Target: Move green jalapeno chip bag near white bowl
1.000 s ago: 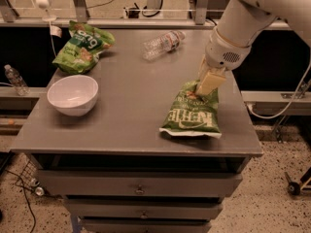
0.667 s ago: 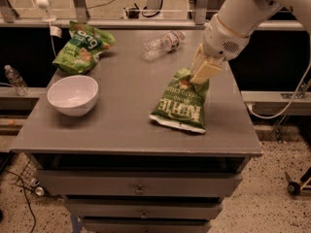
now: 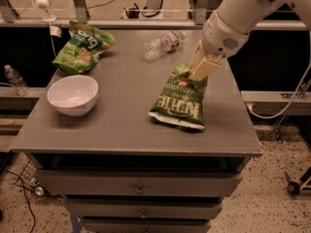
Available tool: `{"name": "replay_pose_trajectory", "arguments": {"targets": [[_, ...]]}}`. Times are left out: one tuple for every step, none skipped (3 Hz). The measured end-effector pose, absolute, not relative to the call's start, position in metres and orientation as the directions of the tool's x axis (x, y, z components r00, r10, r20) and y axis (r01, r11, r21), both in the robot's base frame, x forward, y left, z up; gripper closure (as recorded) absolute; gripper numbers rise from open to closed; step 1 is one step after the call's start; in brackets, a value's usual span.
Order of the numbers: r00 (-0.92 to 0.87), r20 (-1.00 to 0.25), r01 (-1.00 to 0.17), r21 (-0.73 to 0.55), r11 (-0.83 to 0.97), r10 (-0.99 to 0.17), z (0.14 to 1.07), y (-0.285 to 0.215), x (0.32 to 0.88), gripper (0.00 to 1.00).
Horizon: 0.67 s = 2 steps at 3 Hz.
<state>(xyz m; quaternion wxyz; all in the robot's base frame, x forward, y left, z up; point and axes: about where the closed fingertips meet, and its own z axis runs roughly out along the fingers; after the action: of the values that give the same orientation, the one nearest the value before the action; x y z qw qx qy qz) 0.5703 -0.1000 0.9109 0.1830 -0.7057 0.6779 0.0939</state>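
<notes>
The green jalapeno chip bag (image 3: pixel 179 102), olive-green with white "KETTLE" lettering, hangs from its top edge with its lower edge on the grey table (image 3: pixel 121 125), right of centre. My gripper (image 3: pixel 200 68) is shut on the bag's top edge, reaching in from the upper right. The white bowl (image 3: pixel 73 94) stands upright on the left side of the table, about a bag's width to the left of the bag.
A lighter green snack bag (image 3: pixel 82 46) lies at the back left corner. A clear plastic bottle (image 3: pixel 162 43) lies on its side at the back centre. Another bottle (image 3: pixel 15 79) stands off the table at left. Drawers (image 3: pixel 138 186) sit below the table front.
My gripper has carried the chip bag to the left and slightly away from the right front corner, toward the table's middle. The bowl and other items have not moved.
</notes>
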Motion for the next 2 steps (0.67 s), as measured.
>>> {"name": "replay_pose_trajectory", "arguments": {"targets": [[0.175, -0.383, -0.984, -0.100, -0.148, -0.907, 0.900, -0.057, 0.580, 1.00], [0.311, -0.406, -0.948, -0.070, -0.310, -0.859, 0.890, -0.001, 0.580, 1.00]]}}
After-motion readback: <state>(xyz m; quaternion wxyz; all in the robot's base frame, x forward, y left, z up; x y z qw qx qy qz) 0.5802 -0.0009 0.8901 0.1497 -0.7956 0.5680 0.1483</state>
